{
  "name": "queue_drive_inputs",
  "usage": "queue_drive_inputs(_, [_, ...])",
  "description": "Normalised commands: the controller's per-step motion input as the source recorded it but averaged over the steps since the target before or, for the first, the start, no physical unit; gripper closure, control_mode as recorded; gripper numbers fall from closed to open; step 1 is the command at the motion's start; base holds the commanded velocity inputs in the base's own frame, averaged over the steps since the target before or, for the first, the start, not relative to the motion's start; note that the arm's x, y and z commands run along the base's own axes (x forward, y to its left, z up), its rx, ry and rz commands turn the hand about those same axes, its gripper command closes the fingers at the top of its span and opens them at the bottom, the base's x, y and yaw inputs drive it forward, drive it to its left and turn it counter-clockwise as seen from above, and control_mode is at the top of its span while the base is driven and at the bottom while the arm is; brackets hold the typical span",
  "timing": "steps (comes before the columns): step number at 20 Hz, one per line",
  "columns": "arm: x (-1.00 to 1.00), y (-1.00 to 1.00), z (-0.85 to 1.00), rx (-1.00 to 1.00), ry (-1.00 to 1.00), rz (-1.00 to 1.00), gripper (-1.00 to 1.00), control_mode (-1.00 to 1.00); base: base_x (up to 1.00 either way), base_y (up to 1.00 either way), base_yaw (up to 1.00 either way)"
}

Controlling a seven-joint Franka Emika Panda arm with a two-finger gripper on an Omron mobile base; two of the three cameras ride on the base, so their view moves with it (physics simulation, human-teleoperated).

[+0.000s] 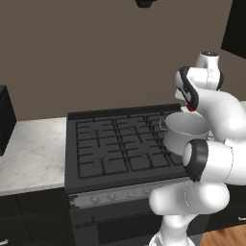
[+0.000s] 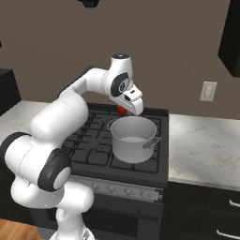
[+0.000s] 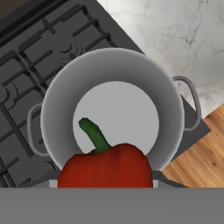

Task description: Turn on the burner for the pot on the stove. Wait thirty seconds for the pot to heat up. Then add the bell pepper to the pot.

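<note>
A pale marble worktop point(image 1: 31, 153) lies left of the black stove point(image 1: 103, 144). Toward the stove's right side stands the silver pot point(image 2: 133, 139) on the grates. Directly above the pot's open mouth hangs the gripper point(image 2: 125, 109), its fingers closed around the red bell pepper point(image 3: 106, 166), green stem pointing toward the pot's bare bottom.

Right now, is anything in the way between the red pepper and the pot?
No, nothing visible blocks it. The claw holds the pepper right above the pot, which has no lid and looks empty, so the way down is clear.
</note>
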Motion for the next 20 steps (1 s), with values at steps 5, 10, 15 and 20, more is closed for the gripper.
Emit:
queue_drive_inputs(5, [0.0,0.0,0.0,0.0,0.0,0.0,1.0,-1.0,0.0,0.0,0.0])
queue_drive_inputs(10, [0.0,0.0,0.0,0.0,0.0,0.0,1.0,-1.0,0.0,0.0,0.0])
queue_drive_inputs(15, [0.0,0.0,0.0,0.0,0.0,0.0,1.0,-1.0,0.0,0.0,0.0])
queue_drive_inputs(20, [0.0,0.0,0.0,0.0,0.0,0.0,1.0,-1.0,0.0,0.0,0.0])
